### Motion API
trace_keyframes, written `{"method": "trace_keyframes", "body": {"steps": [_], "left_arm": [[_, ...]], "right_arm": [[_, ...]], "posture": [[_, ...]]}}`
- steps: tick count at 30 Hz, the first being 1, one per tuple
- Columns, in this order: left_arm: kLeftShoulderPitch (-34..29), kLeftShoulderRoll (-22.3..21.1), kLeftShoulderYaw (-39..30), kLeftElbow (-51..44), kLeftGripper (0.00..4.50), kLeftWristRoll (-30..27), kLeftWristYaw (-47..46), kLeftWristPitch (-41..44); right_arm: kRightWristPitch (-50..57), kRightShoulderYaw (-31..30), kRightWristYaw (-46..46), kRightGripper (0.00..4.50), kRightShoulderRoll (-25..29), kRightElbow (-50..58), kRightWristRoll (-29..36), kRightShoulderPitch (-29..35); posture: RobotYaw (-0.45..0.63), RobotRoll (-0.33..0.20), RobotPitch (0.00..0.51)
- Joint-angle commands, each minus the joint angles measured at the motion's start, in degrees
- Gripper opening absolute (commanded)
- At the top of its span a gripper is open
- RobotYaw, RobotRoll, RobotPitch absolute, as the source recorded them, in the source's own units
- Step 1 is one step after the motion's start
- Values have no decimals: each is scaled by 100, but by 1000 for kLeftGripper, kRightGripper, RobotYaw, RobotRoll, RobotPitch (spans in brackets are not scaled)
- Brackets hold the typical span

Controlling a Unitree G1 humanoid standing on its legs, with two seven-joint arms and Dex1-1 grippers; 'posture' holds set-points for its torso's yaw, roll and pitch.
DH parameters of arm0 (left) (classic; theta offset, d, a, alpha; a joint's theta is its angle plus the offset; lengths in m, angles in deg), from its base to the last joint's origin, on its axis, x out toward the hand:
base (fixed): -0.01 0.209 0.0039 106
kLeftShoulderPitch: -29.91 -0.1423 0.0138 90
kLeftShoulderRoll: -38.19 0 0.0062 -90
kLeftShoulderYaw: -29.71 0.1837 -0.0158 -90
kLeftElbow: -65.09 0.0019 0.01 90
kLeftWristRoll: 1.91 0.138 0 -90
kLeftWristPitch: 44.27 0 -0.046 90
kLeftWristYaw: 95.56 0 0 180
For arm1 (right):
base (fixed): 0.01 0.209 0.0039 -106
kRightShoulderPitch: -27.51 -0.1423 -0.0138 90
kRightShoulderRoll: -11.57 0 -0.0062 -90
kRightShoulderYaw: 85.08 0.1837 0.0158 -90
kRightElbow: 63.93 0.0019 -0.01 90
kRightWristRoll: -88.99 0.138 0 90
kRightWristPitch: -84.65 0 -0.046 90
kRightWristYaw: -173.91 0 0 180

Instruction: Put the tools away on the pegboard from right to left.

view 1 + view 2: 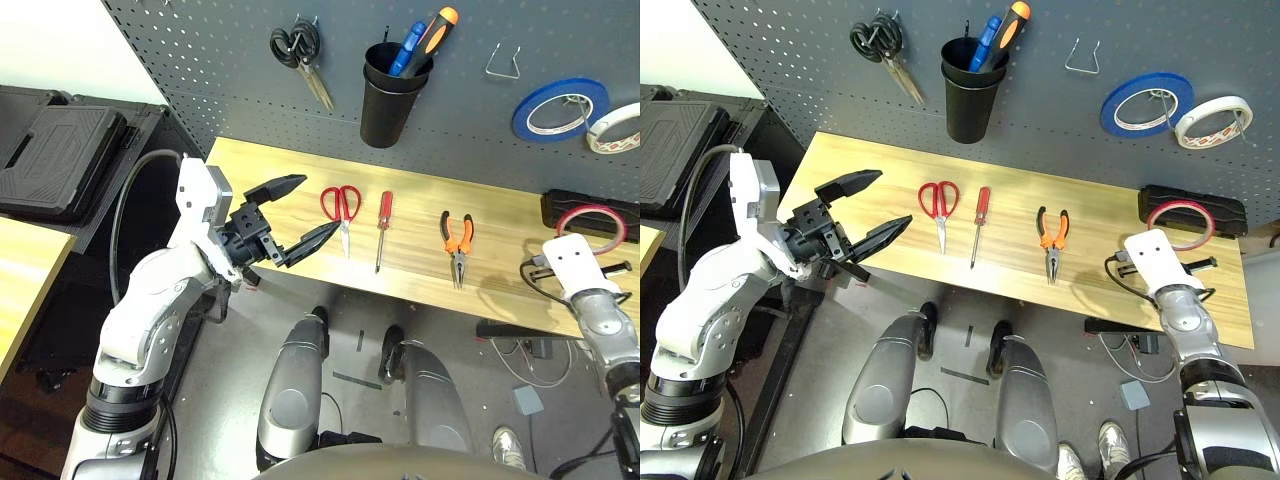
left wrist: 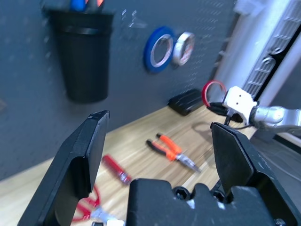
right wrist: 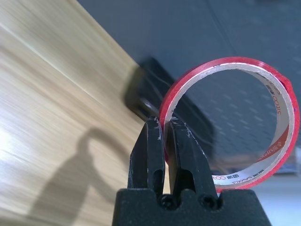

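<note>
The red tape ring (image 3: 230, 122) is a thin hoop with a white inner face carrying small print. It stands on edge above the right end of the bench (image 1: 890, 170), its open face turned toward the robot, in front of a flat black box (image 1: 1192, 208) that lies against the pegboard (image 1: 790, 60). The right gripper (image 3: 165, 125) holds it from below, jaws pressed together on the ring's wall, one finger inside the hoop and one outside.

The other tools lie flat in a row on the bench, each with its long axis running from the pegboard toward the robot, handles at the far end. The pliers (image 1: 1051, 235) have orange-and-black handles and their nose points at the robot. Left of them lies the slim screwdriver (image 1: 980, 222), red handle away, shaft tip toward the front edge. Left again are the red-handled scissors (image 1: 939, 207), blades closed and pointing at the robot.

The left gripper (image 1: 868, 207) hovers over the bench's left end, jaws spread wide and empty, pointing toward the scissors.

On the pegboard hang black-handled scissors (image 1: 883, 45), a black cup (image 1: 972, 88) with blue and orange-handled items in it, a bare wire hook (image 1: 1084, 57), a blue tape roll (image 1: 1146, 104) and a white tape roll (image 1: 1212, 120).
</note>
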Motion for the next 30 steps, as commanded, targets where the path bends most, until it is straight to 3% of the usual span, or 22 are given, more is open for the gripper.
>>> {"method": "trace_keyframes", "body": {"steps": [1,12,21,30], "left_arm": [[119,-6,162,-253,4500,-112,-11,89],[700,50,430,-261,4500,-203,28,206],[970,64,471,-111,4500,-206,65,247],[1003,15,498,-143,4500,-176,47,290]], "right_arm": [[-305,235,263,9,213,-224,113,144],[-621,510,1051,9,724,-471,89,-410],[-66,517,486,9,986,-837,180,-1493],[1233,297,-211,9,961,-1136,61,-2741]], "posture": [[317,0,256],[284,0,250],[245,0,254],[259,0,256]]}}
